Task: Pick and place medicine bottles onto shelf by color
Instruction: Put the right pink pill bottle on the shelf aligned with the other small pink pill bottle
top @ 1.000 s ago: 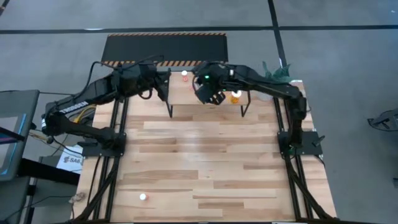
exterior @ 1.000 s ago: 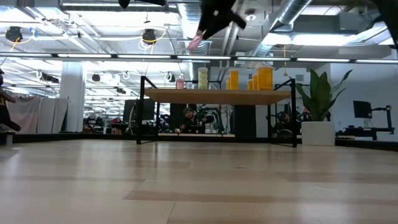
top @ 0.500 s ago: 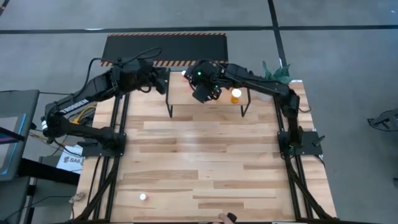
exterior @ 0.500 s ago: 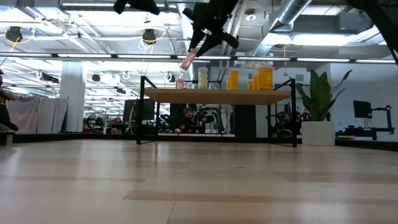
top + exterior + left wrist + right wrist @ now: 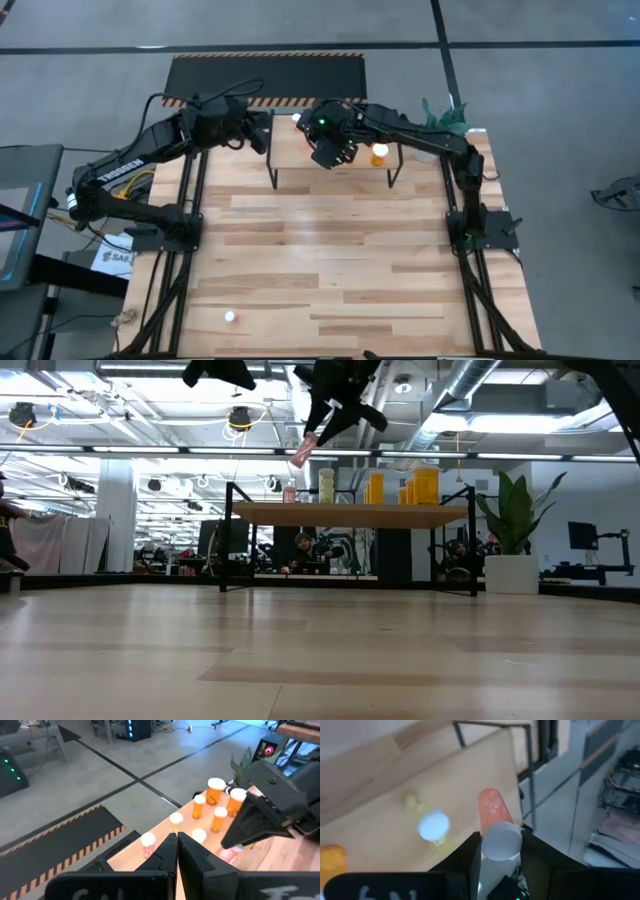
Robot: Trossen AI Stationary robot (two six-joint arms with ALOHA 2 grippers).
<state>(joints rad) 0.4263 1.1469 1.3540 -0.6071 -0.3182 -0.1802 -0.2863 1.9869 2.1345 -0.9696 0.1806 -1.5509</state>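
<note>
Plank tabletop (image 5: 330, 250) below: right gripper (image 5: 312, 442) grasps a pink bottle (image 5: 303, 451) over the shelf's (image 5: 345, 514) nine-o'clock end; left gripper (image 5: 176, 851) clenched, empty.

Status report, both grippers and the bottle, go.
Right gripper shut on pink bottle, tilted, above the shelf. Left gripper shut, empty, hovering by the shelf's left end. Pink bottle on shelf just below the carried one.
</note>
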